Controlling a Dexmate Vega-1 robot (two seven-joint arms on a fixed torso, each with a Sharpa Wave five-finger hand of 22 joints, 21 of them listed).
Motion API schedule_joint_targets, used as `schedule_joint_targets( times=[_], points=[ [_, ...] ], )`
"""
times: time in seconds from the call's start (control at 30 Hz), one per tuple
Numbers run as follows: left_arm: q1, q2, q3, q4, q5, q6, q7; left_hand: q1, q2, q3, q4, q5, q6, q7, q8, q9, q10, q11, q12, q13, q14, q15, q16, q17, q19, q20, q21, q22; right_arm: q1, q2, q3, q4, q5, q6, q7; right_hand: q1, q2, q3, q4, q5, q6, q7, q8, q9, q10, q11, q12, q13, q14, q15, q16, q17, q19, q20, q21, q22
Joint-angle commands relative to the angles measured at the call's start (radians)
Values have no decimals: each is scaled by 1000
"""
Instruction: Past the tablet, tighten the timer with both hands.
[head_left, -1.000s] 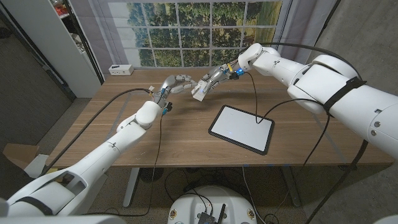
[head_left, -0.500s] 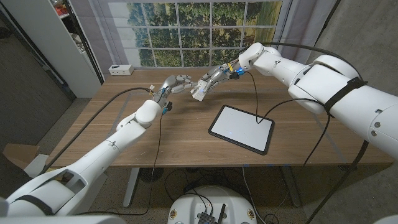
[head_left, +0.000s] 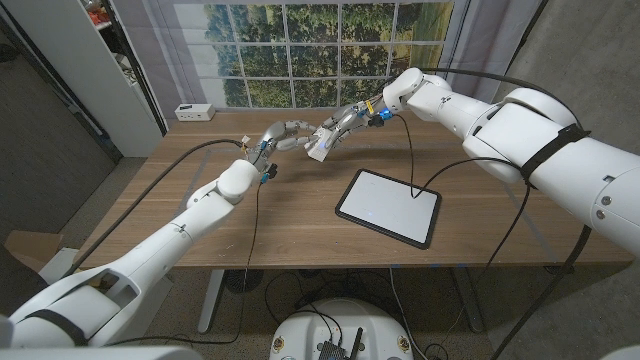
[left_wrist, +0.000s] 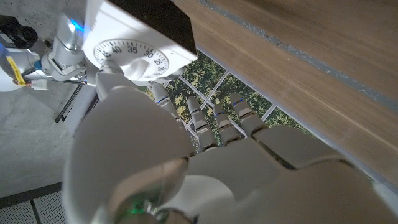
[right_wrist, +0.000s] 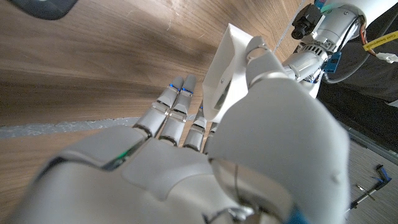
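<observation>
Behind the brown wooden counter (head_left: 200, 190) a gridded window shows green trees. Above centre of the head view, beyond the white black-rimmed tablet (head_left: 388, 206), the small white boxy timer with a numbered dial (head_left: 321, 146) hangs above the wood, gripped by the right robot hand (head_left: 345, 124). Its dial faces picture left, toward the left robot hand (head_left: 284, 134), whose fingers reach it; the left wrist view shows a fingertip touching the dial, but I judge the fingers are parted around it, not pinching.
</observation>
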Motion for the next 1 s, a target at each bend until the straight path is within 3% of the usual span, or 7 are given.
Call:
schedule_joint_targets(
  times=[0.03,0.27,0.5,0.67,0.8,0.93,1.0],
  points=[
    [-8,6,4,4,1,2,-13,7,18,-4,7,15,100,1,50,9,-7,0,-1,7,-8,-10,-2,0,-10,1,1,1,-1,3,4,0,3,-3,1,-132,137,23,23,7,4,-1,-5,3,8,-5,3,224,-4,-136,-1,1,-5,2,5,5],
    [-11,6,7,8,5,1,-13,24,38,-11,13,33,346,9,142,29,19,-25,8,12,-9,-20,2,-6,-15,-5,1,0,-1,1,8,-3,6,-3,8,-134,137,22,22,8,-1,-2,-8,2,5,-6,-2,225,-11,-134,-4,-1,-5,3,6,5],
    [-15,7,11,9,10,6,-15,37,51,-9,13,38,427,8,163,30,35,-48,13,15,-2,-25,6,-8,-16,-6,2,0,-3,2,13,-4,10,-5,12,-136,139,21,22,9,0,-7,-9,1,4,-9,-6,224,-14,-138,-4,-2,-6,2,6,5],
    [-20,13,17,7,20,17,-23,61,67,-5,9,39,380,1,123,11,15,-43,3,16,-5,-38,5,-9,-14,-15,4,0,-2,3,18,-2,15,-10,13,-140,140,18,22,9,5,-10,-9,1,9,-9,-7,225,-12,-141,-2,-1,-6,2,7,5],
    [-24,20,23,0,32,24,-29,69,73,-3,7,38,375,-1,117,12,10,-45,1,16,-11,-44,3,-9,-15,-21,3,0,-3,4,22,2,20,-18,9,-142,141,18,22,9,12,-13,-7,0,10,-14,-9,225,-10,-145,-1,-3,-5,2,8,5],
    [-29,22,26,3,38,13,-35,96,92,-1,6,29,249,1,48,-2,-21,-23,-12,17,-22,-33,-1,-8,-22,-7,3,1,-4,4,26,4,26,-22,3,-147,141,14,23,9,27,-12,-2,0,25,-18,-6,226,-5,-151,4,-2,-5,3,9,5],
    [-31,23,27,7,37,2,-41,105,92,-3,8,22,138,-2,2,-14,-36,-17,-18,17,-25,-32,0,-5,-23,-7,5,2,-4,4,27,6,28,-27,-1,-147,142,14,21,8,39,-9,3,0,35,-18,-4,227,-2,-152,6,-2,-4,3,9,5]
  ],
)
